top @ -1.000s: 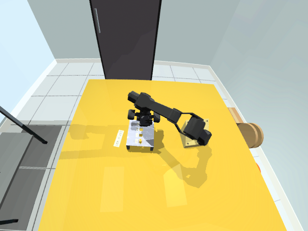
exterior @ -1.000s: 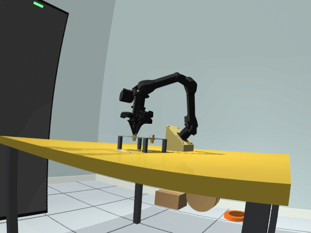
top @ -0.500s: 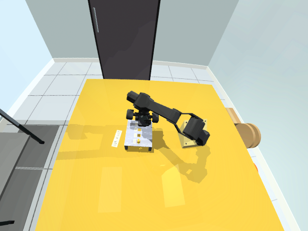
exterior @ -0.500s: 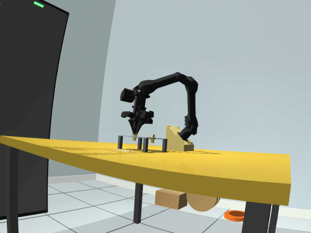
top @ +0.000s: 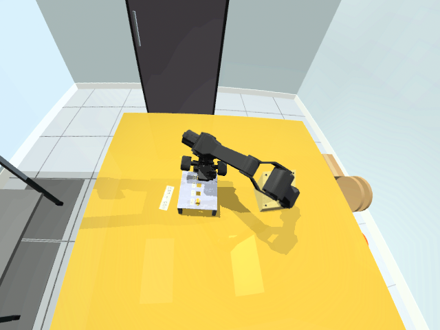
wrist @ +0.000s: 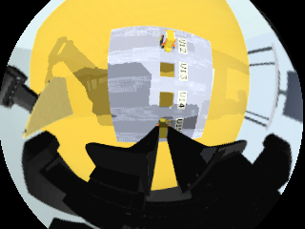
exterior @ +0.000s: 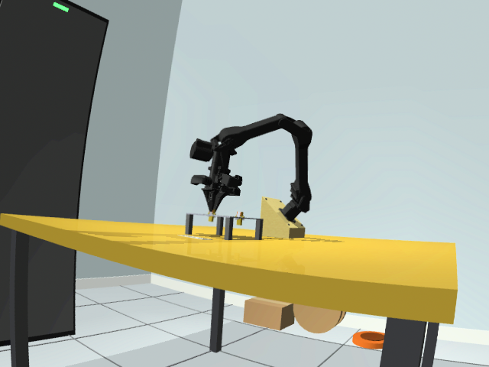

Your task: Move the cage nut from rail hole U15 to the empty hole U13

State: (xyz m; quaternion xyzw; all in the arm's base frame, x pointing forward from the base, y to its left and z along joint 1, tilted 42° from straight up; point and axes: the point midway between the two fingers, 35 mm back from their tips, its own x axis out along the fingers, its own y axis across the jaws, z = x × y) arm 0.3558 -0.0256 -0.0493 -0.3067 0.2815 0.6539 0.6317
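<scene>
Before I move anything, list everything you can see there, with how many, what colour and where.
Table: one, yellow, under the arm
Rail plate: one, pale grey, on dark legs on the table
Nut at U12: one, yellow
Nut at U15: one, yellow, at the fingertips
Empty holes: two, U13 and U14
Label strip: one, white, beside the plate
Cabinet: one, dark, behind the table
Box: one, brown, on the floor
Ring: one, orange, on the floor
Arm: one, black, on a beige block
Hand: one, black, shut on the U15 nut
</scene>
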